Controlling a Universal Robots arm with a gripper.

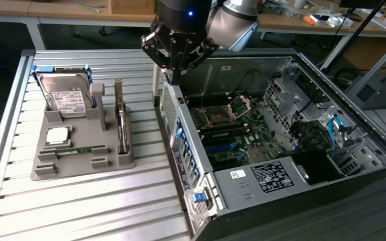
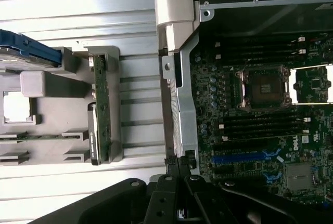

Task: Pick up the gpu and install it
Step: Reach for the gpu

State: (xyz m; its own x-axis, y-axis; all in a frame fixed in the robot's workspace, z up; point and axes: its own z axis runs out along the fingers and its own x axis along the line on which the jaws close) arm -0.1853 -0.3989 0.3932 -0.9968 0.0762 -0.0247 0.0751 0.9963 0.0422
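The gpu is pictured on edge in its holder, lengthwise beside the case, to the exterior view's left of the empty, closed jaws

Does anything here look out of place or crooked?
Nothing stands out. The gpu stands on edge in its slot of the gray holder, the hard drive stands in its own slot, and the computer case lies open.
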